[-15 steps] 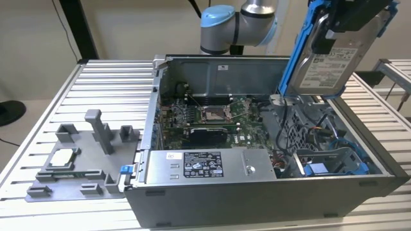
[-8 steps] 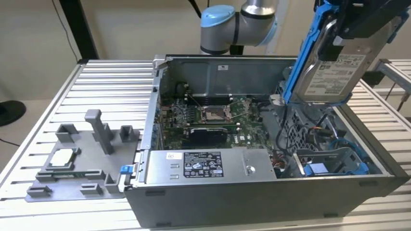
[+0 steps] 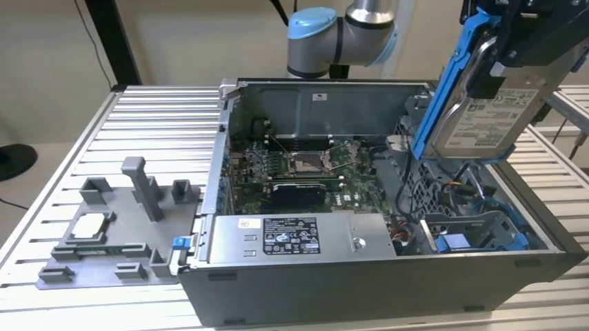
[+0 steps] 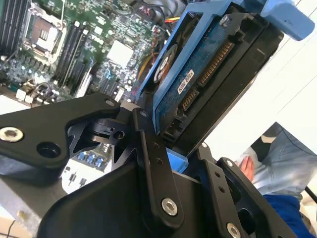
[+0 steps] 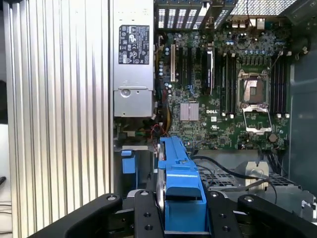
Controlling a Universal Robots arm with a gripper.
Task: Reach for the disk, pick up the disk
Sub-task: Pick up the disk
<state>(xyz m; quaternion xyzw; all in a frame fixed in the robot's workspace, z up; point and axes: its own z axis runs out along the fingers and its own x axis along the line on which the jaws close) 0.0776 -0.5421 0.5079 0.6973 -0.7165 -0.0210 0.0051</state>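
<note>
The disk hangs on edge in the air above the open computer case's drive bay, at the exterior view's upper right, with its white label facing out and its blue bracket along one side. My gripper is shut on the disk from above. In the second wrist view the disk shows its circuit-board side, and the black fingers clamp its lower end. In the first wrist view the blue-framed disk stands between the two fingers, over the drive-bay end of the case.
The open computer case lies on the slatted metal table, showing the motherboard and the long grey box. A grey fixture holding a small silver chip sits at the exterior view's left. A person's hand is nearby.
</note>
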